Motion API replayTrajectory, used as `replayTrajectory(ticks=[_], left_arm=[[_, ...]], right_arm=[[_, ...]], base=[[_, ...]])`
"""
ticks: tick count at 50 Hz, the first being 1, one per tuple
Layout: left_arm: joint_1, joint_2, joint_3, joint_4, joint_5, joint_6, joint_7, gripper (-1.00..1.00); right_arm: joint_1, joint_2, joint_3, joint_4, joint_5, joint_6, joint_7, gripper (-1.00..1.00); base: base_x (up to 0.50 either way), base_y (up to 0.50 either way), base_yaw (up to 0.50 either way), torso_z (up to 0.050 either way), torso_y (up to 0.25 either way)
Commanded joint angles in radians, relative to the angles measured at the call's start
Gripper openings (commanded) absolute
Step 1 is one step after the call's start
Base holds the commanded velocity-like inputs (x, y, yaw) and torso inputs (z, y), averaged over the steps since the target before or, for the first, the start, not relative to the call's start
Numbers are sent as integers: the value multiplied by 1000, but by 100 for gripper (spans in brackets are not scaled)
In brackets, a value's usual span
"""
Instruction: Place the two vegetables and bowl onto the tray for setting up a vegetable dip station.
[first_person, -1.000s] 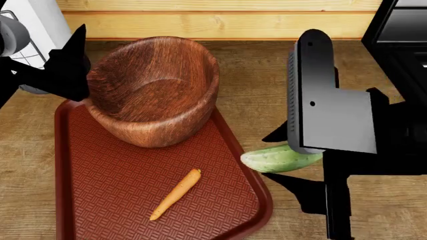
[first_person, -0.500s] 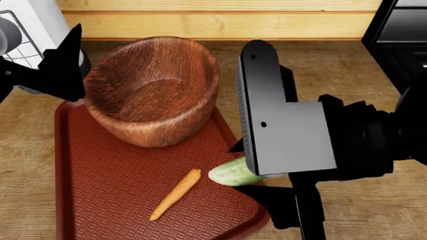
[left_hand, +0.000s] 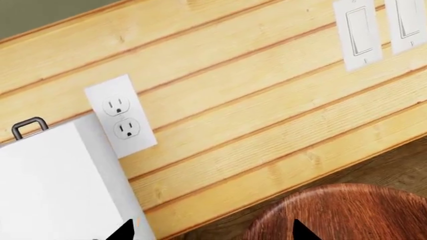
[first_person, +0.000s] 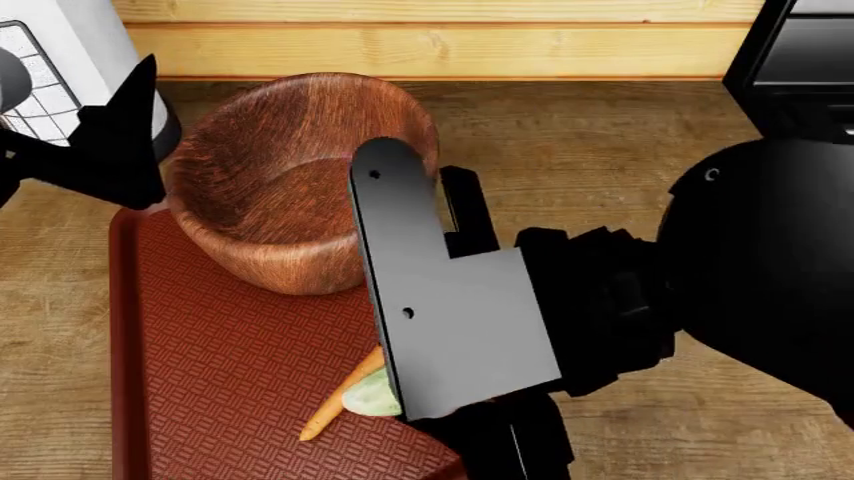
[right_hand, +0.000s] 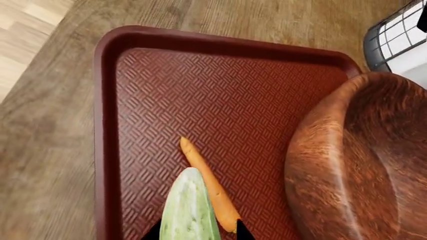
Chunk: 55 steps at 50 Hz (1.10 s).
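A: Holding the cucumber (right_hand: 189, 210) between its closed fingers, the right gripper (right_hand: 198, 231) hangs over the tray (right_hand: 107, 100); the carrot (right_hand: 208, 186) lies just under and beside the cucumber's tip.

B: How will it handle?

A: Likely stiff, light, smooth-skinned; a mid-body hold suits it.

B: What changed?

A: A second ago the cucumber was off the tray's edge. The bowl (first_person: 287, 180) rests on the tray. The left gripper (left_hand: 207, 232) looks open and empty.

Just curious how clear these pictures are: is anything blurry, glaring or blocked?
Head view: sharp, flat light, but the black right arm hides most of the cucumber. Right wrist view: crisp tray weave and carrot, no glare. Left wrist view: clear wall and bowl.
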Motion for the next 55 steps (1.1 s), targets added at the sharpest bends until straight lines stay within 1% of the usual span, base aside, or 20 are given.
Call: replayTrajectory(ticks=[1, 6, 11, 26, 33, 55], left_arm=[[14, -6, -11, 1, -9, 7, -4, 100], [23, -11, -17, 1, -9, 11, -4, 100], [30, -18, -27, 2, -17, 14, -7, 100], [61, -30, -51, 2, -21, 31, -6, 100], [68, -40, -61, 10, -31, 32, -11, 100], [124, -47, -84, 6, -14, 58, -4, 100]], right_arm=[[-36, -36, -41, 31, -71, -70, -26, -100], [-54, -57, -22, 39, -74, -117, -24, -100], [-72, -72, -39, 29, -90, -134, -21, -100], [-102, -105, -60, -3, -99, -153, 4, -100], [-134, -105, -112, 48, -176, -188, -6, -100], [-215, -131, -189, 105, -267, -264, -1, -100]], base=[[0, 0, 0, 0, 0], [0, 0, 0, 0, 0], [0, 0, 0, 0, 0], [0, 0, 0, 0, 0], [0, 0, 0, 0, 0], [0, 0, 0, 0, 0]])
